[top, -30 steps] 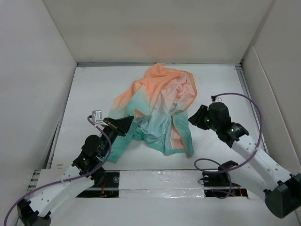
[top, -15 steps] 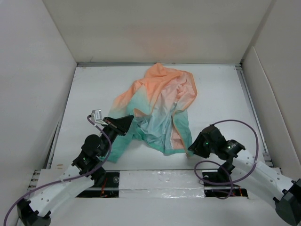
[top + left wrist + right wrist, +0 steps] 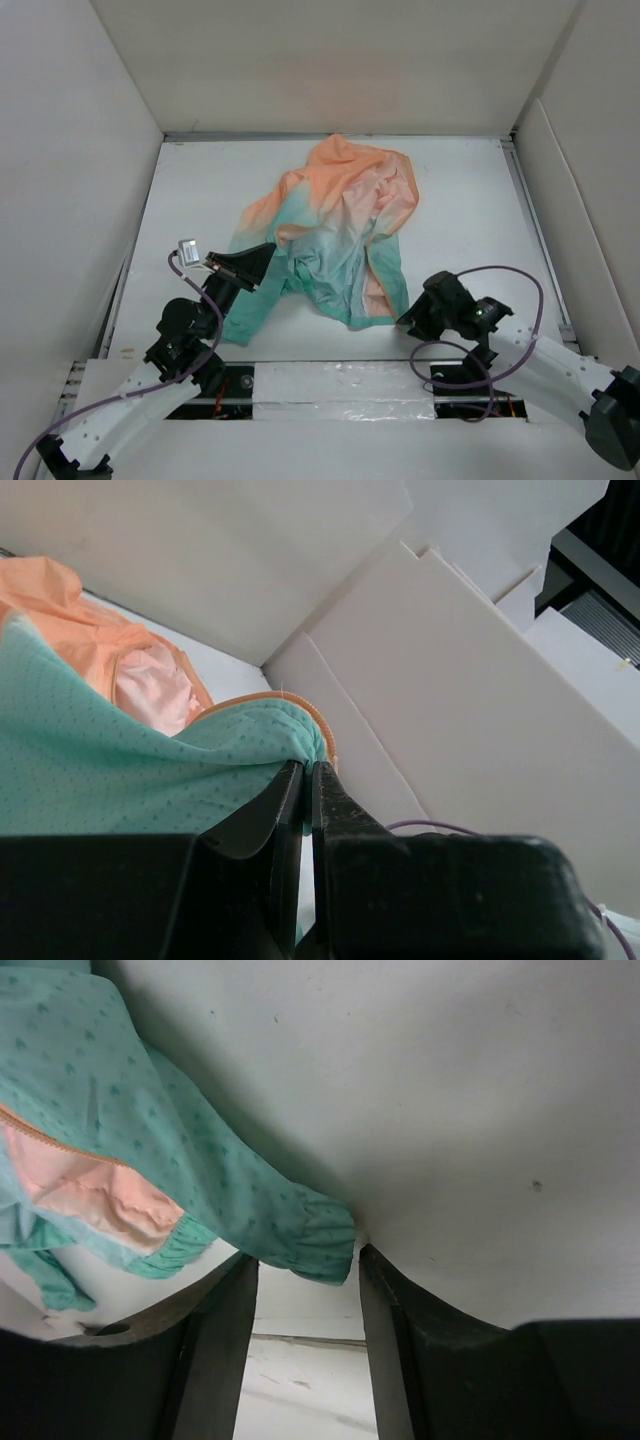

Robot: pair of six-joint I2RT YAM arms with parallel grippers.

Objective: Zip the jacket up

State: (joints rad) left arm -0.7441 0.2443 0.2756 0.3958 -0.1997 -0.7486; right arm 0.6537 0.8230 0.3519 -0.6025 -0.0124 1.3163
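The jacket (image 3: 340,215) lies crumpled in the middle of the white table, orange at the far end and teal at the near end. My left gripper (image 3: 266,264) is shut on the teal hem at the jacket's near left; in the left wrist view the fingertips (image 3: 308,770) pinch the teal fabric (image 3: 120,770) beside an orange zipper edge (image 3: 322,735). My right gripper (image 3: 408,318) is open, low at the jacket's near right corner. In the right wrist view a teal hem corner lies just at the gap between my open fingers (image 3: 305,1265).
White walls (image 3: 90,120) enclose the table on the left, far and right sides. A taped white strip (image 3: 340,385) runs along the near edge between the arm bases. Purple cables (image 3: 500,275) loop by the right arm.
The right arm has swung from the jacket's right side down to its near right corner. The left gripper has shifted slightly left, still holding the hem.
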